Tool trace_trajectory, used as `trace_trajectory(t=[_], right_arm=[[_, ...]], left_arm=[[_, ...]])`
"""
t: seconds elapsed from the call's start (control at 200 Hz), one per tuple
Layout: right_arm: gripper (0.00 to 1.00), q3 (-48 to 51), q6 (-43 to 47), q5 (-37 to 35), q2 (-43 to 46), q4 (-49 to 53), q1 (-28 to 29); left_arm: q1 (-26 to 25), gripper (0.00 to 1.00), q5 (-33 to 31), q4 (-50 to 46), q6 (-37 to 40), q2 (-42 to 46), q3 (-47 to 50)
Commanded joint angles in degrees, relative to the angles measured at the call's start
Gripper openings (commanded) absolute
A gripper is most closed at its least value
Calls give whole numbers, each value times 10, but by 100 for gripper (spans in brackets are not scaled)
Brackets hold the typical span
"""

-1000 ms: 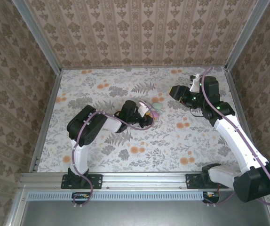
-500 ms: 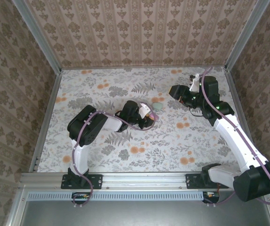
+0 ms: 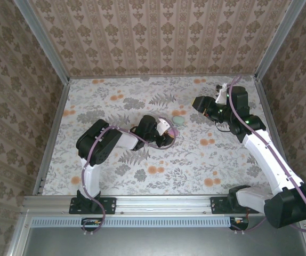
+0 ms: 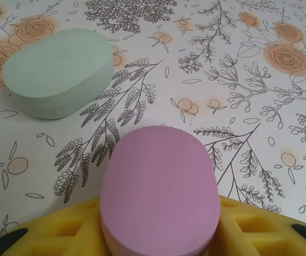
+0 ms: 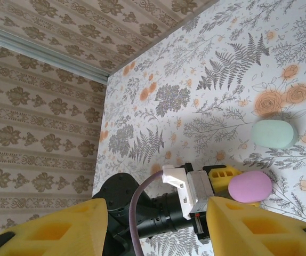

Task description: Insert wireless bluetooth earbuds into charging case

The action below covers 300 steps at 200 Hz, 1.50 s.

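Just two oval cases: pink case [image 4: 161,186] inside left pincer [image 4: 161,224], grip unclear; mint case [image 4: 59,72] nearby; right pincer [image 5: 154,213] spread.

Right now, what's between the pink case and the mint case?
Nothing but bare floral table. The left wrist view shows the pink case and the mint case sitting apart, not touching.

On the table [image 3: 110,101], one oval case [image 4: 161,192] lies between the left gripper's [image 3: 167,134] fingers. The second oval case [image 3: 180,121] lies just behind and right of it, apart. The right gripper [image 3: 198,102] stands farther right.
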<state>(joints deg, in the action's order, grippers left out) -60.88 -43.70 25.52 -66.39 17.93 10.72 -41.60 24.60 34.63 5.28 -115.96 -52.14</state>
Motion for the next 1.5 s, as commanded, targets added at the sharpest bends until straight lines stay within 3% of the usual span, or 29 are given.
trace_trajectory(t=[0.0, 0.255, 0.435, 0.7, 0.82, 0.93, 1.045, 1.125, 1.145, 1.17, 1.185, 1.495], right_arm=[[54, 5, 3, 6, 1, -4, -4], [54, 5, 15, 3, 3, 5, -10], [57, -5, 84, -31, 11, 39, -27], [72, 80, 201, -284, 71, 12, -42], [85, 170, 266, -397, 109, -70, -43], [87, 246, 314, -450, 117, -162, -44], [86, 305, 356, -438, 100, -236, -45], [86, 320, 357, -433, 66, -261, -45], [86, 323, 358, -431, 54, -267, -45], [86, 325, 359, -429, 41, -278, -46], [86, 326, 361, -427, 30, -285, -46], [85, 340, 399, -302, -108, -481, -68]], left_arm=[[2, 47, -10, -33, 19, 18, 11], [9, 55, -27, -50, 33, 35, 17], [13, 61, -32, -51, 39, 71, 43], [15, 64, -111, 5, 11, 186, 126], [28, 65, -160, 7, -1, 234, 141], [44, 65, -230, 9, -16, 278, 144], [67, 67, -285, 4, -14, 308, 143], [85, 75, -315, 2, -12, 322, 145], [91, 79, -321, 1, -12, 325, 146], [98, 96, -326, 1, -12, 328, 147], [103, 99, -329, 0, -13, 329, 148], [200, 100, -366, -28, -23, 366, 170]])
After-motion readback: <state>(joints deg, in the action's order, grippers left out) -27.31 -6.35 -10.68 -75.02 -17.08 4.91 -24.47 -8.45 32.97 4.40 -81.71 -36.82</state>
